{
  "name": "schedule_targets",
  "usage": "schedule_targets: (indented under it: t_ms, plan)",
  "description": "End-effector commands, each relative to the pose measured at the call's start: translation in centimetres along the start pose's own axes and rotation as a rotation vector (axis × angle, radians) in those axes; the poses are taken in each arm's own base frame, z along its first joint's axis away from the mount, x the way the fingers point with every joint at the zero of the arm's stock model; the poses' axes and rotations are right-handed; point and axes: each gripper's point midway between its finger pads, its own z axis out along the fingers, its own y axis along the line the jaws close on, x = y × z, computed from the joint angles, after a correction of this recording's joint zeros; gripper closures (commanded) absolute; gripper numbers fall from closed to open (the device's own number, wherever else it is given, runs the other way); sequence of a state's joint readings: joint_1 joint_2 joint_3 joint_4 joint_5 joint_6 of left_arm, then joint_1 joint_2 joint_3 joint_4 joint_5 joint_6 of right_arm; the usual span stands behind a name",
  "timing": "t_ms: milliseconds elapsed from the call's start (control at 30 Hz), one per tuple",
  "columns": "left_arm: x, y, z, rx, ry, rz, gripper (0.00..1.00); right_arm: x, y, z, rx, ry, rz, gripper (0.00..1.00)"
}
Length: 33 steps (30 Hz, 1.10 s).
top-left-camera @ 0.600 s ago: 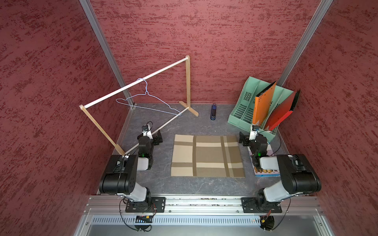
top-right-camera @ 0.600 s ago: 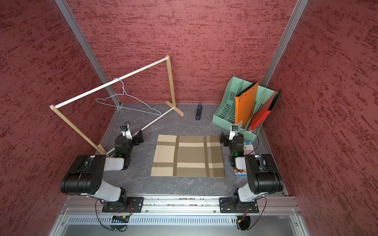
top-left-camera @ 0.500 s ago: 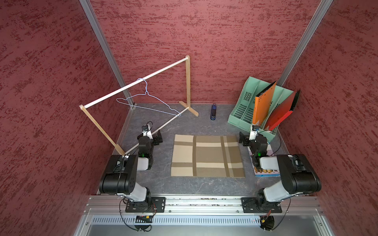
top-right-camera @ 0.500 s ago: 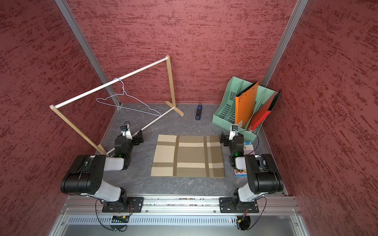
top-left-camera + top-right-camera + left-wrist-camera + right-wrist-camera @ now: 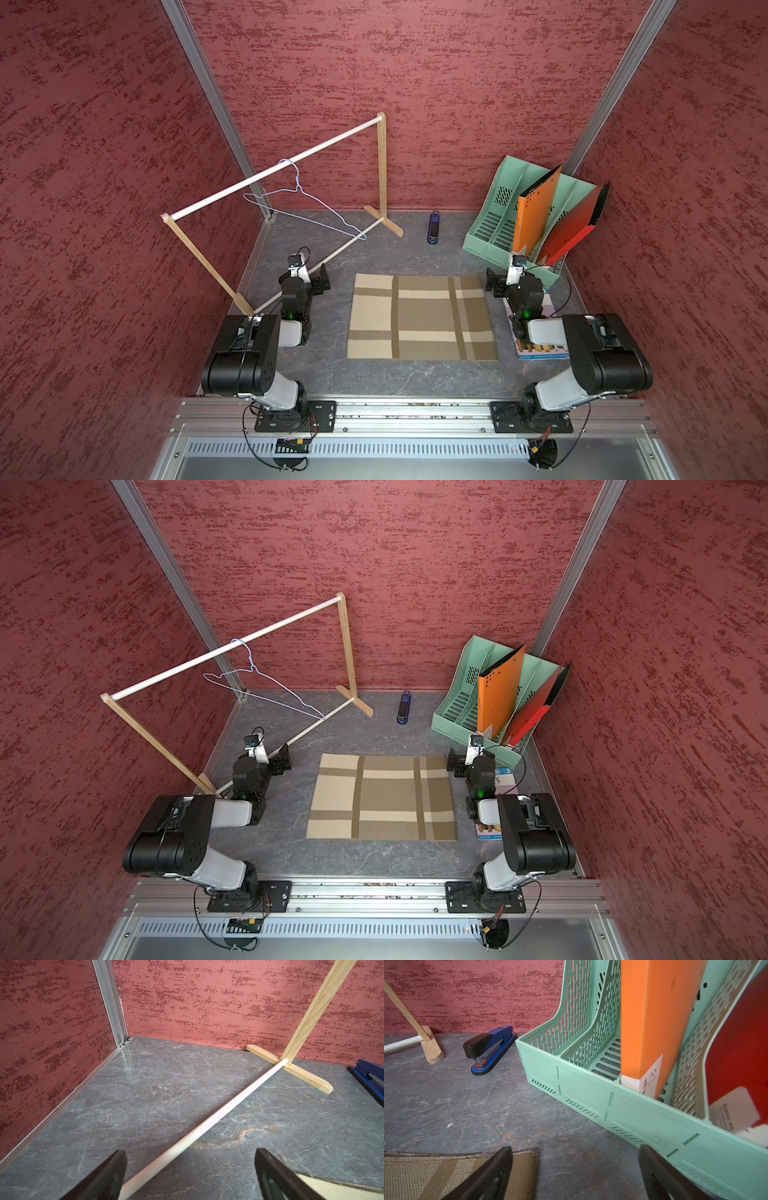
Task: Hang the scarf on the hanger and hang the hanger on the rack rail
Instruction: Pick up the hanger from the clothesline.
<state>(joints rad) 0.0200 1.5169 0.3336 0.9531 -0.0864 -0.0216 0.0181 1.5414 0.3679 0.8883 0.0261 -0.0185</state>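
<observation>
The scarf (image 5: 422, 318) (image 5: 382, 798), brown-tan with cream plaid stripes, lies flat and folded in the middle of the grey floor. The hanger (image 5: 296, 188) (image 5: 252, 667), thin light-blue wire, hangs by its hook from the rack's upper white rod at the back left. My left gripper (image 5: 320, 281) (image 5: 190, 1152) hovers beside the scarf's far left corner, open and empty, with the rack's lower rod passing below its fingers. My right gripper (image 5: 494, 283) (image 5: 575, 1148) sits open by the scarf's far right corner (image 5: 446, 1172), holding nothing. A bit of scarf edge (image 5: 332, 1188) shows in the left wrist view.
The wooden rack (image 5: 381, 166) has a lower white rod (image 5: 228, 1105) along the floor. A blue stapler (image 5: 433, 227) (image 5: 490, 1049) lies at the back. A green file holder (image 5: 494, 232) (image 5: 591, 1088) with orange and red folders stands back right. A book (image 5: 540, 352) lies under the right arm.
</observation>
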Motion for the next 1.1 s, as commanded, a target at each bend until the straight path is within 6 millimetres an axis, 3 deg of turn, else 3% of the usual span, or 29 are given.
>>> schedule_targets:
  t_ms: [0,133,400,567,700,833,967,1067]
  plan:
    - [-1.5,0.0,-1.2,-0.010,-0.068,-0.002,0.00,-1.2,0.4,0.3,-0.015,-0.039,-0.004,0.01]
    - [-3.8,0.3,-3.6,-0.042,-0.136,-0.003,0.00,-2.3,0.1,-0.5,0.002,-0.045,0.004,0.01]
    - [-7.1,-0.7,-8.7,-0.044,-0.096,-0.150,0.00,-7.6,-1.7,-4.8,0.107,-0.103,0.087,0.01]
    - [-10.2,-0.8,-12.1,-0.062,-0.070,-0.319,0.00,-9.7,-1.5,-7.0,0.091,-0.058,0.205,0.01]
    - [-13.3,-2.1,-13.6,-0.011,-0.006,-0.428,0.00,-10.4,-0.5,-8.5,0.039,-0.002,0.246,0.01]
    - [-16.6,-4.2,-13.4,0.060,0.053,-0.499,0.00,-10.7,-0.3,-9.6,0.034,0.019,0.249,0.02]
    - [-19.9,-7.1,-11.7,0.154,0.117,-0.508,0.00,-10.7,-0.5,-10.1,0.043,0.014,0.259,0.01]
    - [-20.9,-7.9,-9.3,0.141,0.152,-0.497,0.00,-10.7,-0.6,-10.1,0.046,0.011,0.268,0.01]
